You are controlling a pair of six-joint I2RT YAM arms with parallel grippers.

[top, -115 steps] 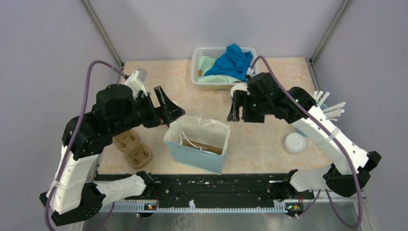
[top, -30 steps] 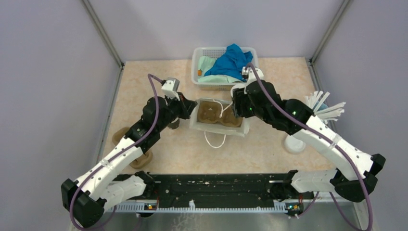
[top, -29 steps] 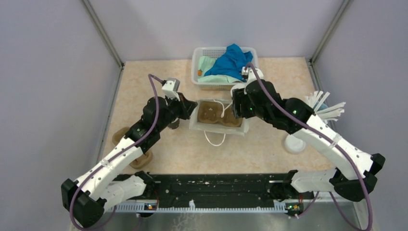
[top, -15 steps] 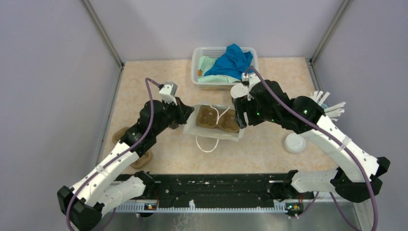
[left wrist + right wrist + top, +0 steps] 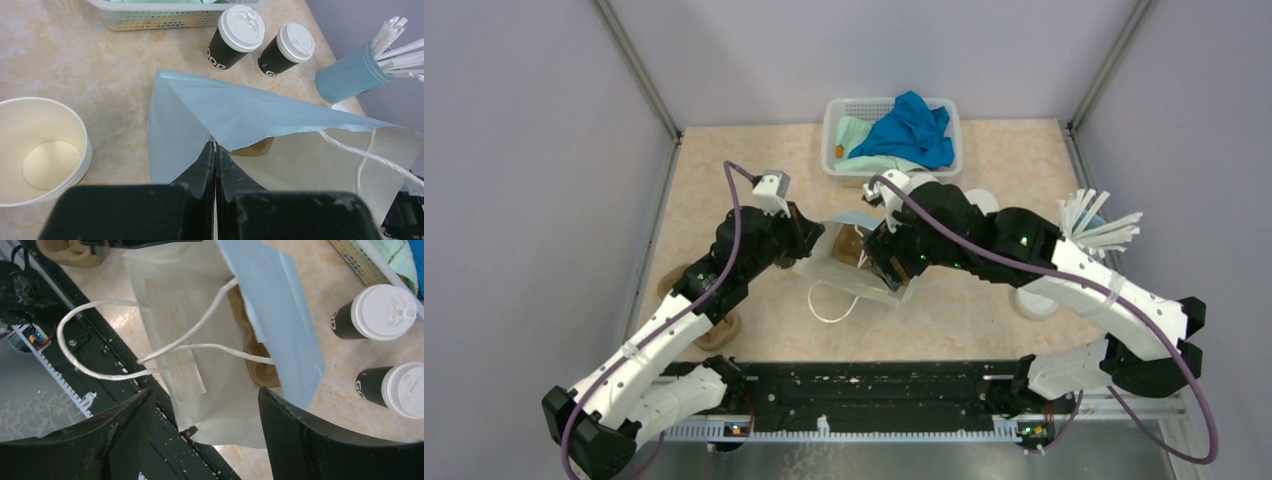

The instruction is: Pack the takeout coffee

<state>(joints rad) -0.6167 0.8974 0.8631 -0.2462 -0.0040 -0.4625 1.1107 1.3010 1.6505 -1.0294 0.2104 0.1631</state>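
Note:
Two takeout coffee cups, black-walled with white lids, stand beside each other (image 5: 235,37) (image 5: 286,49) behind the bag; the right wrist view shows them too (image 5: 372,315) (image 5: 392,387). A light blue paper bag (image 5: 834,272) (image 5: 240,107) (image 5: 280,305) leans over with its white-lined mouth toward the near edge. A brown pulp tray (image 5: 255,360) lies inside it. My left gripper (image 5: 214,145) (image 5: 809,243) is shut on the bag's rim. My right gripper (image 5: 205,395) (image 5: 889,265) hangs open above the bag's mouth, holding nothing.
An open white paper cup (image 5: 42,150) stands left of the bag. A light blue cup of white sticks (image 5: 1089,225) and a loose white lid (image 5: 1036,297) are at the right. A white basket (image 5: 829,140) of cloths sits at the back, another pulp tray (image 5: 709,325) at the near left.
My right arm swung left and nearer, over the bag's mouth, and its jaws opened wider. The bag tipped further toward the near side. The left gripper closed on the bag's rim.

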